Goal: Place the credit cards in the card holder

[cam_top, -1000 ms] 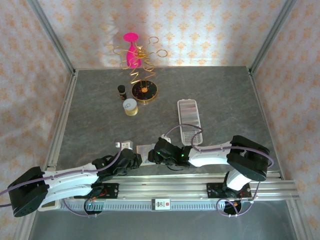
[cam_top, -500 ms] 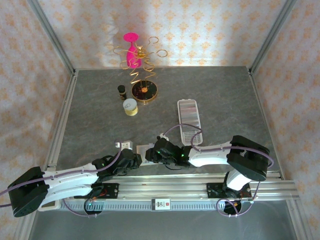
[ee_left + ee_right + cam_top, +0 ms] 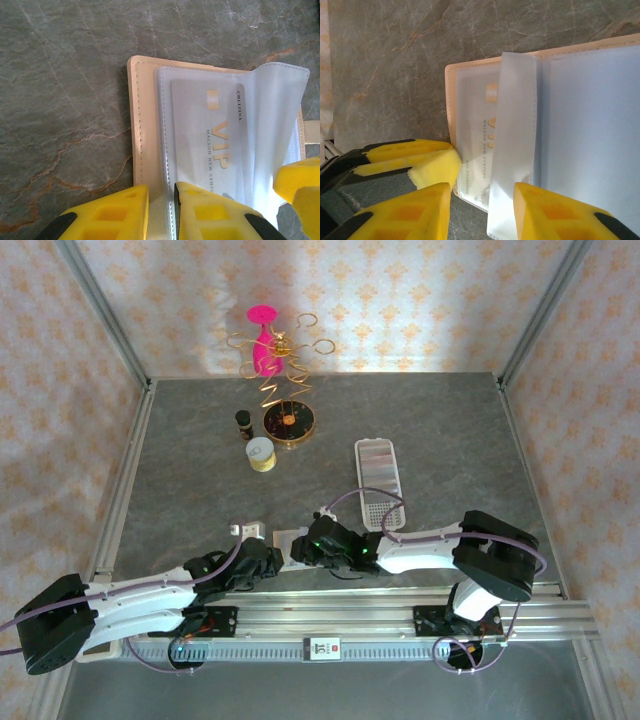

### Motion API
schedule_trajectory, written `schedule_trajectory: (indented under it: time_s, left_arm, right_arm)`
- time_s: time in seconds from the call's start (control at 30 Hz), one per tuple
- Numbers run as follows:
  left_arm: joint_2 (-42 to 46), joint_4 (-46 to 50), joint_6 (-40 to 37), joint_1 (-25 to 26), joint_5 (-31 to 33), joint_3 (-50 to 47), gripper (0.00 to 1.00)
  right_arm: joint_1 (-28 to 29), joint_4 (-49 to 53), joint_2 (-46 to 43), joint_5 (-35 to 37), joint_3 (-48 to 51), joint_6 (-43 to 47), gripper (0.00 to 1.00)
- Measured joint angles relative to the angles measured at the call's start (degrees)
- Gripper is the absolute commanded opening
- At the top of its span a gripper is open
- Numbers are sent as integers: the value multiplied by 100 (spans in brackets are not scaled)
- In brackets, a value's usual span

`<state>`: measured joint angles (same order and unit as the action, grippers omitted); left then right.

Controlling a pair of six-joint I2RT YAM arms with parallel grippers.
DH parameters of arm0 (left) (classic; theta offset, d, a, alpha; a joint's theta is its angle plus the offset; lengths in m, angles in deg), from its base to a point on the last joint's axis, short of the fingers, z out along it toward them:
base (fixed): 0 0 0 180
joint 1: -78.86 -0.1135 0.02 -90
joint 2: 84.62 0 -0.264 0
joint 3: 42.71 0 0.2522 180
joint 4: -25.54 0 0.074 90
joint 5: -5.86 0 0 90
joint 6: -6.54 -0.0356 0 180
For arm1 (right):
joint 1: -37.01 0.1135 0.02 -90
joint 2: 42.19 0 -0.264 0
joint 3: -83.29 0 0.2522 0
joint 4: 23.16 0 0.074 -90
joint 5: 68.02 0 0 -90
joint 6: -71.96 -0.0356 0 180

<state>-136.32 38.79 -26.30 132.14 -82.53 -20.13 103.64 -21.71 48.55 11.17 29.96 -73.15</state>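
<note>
At the near edge of the beige wallet (image 3: 142, 125), the left gripper (image 3: 161, 200) is part open, and a pale credit card (image 3: 212, 140) sits in a clear sleeve there. The right gripper (image 3: 482, 200) stands open astride a sleeve flap (image 3: 515, 125). The white tray lies right of the wallet, farther back.

Bare table (image 3: 450, 420) lies open at far right and left middle. The white tray bars centre-right. Gold stand (image 3: 275, 370), tin (image 3: 289, 423) and jar (image 3: 260, 453) crowd the far left; left arm (image 3: 150, 595) and right arm (image 3: 430, 545) fill the near edge.
</note>
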Motion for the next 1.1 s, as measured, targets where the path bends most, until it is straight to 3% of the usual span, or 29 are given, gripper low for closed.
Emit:
schedule_trajectory:
  time_s: [0.4, 0.6, 0.77, 1.1]
  left_arm:
    - [0, 2, 0, 0, 2, 0, 23]
    - [0, 2, 0, 0, 20, 0, 23]
    - [7, 2, 0, 0, 20, 0, 23]
    - [37, 15, 0, 0, 39, 0, 21]
  right_arm:
    - [15, 413, 256, 76, -190, 70, 30]
    - [20, 820, 319, 275, -393, 216, 14]
    - [20, 1025, 295, 431, -417, 284, 5]
    - [46, 1158, 0, 551, -417, 286, 8]
